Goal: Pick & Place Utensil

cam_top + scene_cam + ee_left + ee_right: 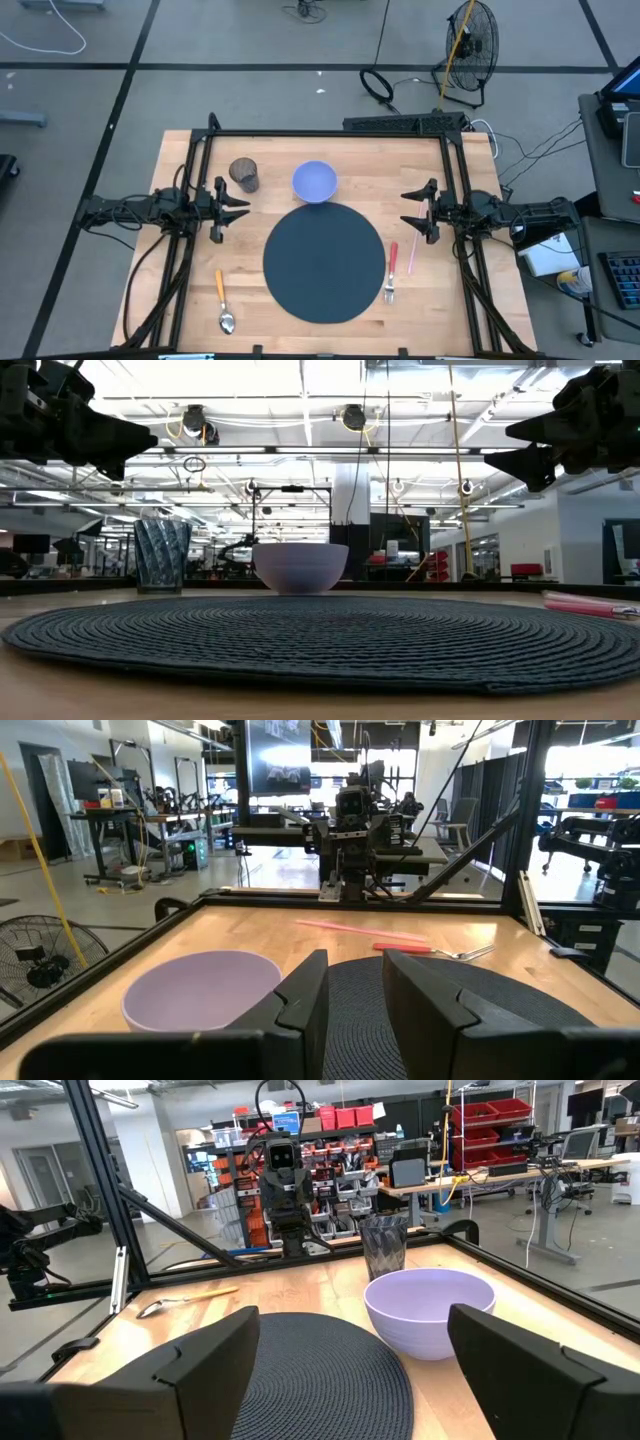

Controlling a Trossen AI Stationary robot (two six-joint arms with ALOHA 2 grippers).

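From my low view, the dark placemat (320, 635) runs off both side edges, and the pink utensil (590, 603) is clipped at the right edge. I can tell it is a fork from overhead. Both wrist cameras cut off their own fingers at the bottom edge.

— What are we seeing at table height?
— We're looking across a dark woven placemat (320, 640); a pale bowl (300, 568) is sitting behind it, a ribbed glass (162, 555) beside, and pink utensil handles (590, 603) are lying at right.
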